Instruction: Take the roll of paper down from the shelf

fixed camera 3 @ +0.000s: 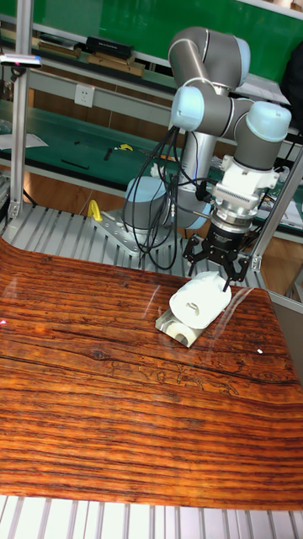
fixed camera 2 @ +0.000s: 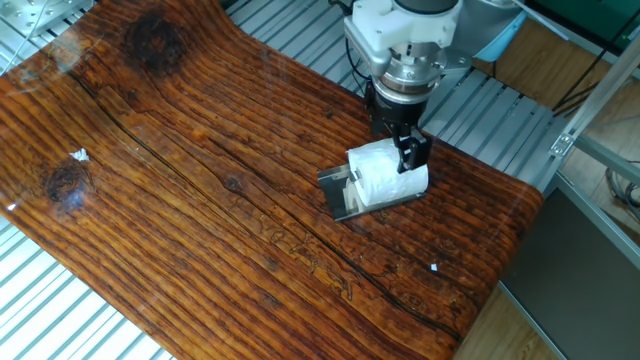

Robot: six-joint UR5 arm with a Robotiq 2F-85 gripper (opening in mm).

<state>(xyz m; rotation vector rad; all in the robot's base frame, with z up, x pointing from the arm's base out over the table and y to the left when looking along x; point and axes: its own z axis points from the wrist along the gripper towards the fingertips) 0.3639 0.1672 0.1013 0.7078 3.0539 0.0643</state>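
Note:
The white roll of paper (fixed camera 2: 388, 176) (fixed camera 3: 199, 304) lies on its side on the small grey metal shelf (fixed camera 2: 341, 196) (fixed camera 3: 173, 328), which rests on the wooden tabletop. My gripper (fixed camera 2: 400, 150) (fixed camera 3: 212, 270) hangs directly over the far end of the roll, open. Its black fingers (fixed camera 3: 232, 271) spread to either side of the roll's top. One finger (fixed camera 2: 412, 151) reaches down against the roll's upper back edge. Nothing is clamped between them.
The wooden tabletop (fixed camera 2: 200, 190) stretches wide to the left and front of the shelf. Ribbed metal surface (fixed camera 2: 500, 100) lies behind. A tiny white scrap (fixed camera 2: 434, 267) sits near the right front. The table's right edge is close to the roll.

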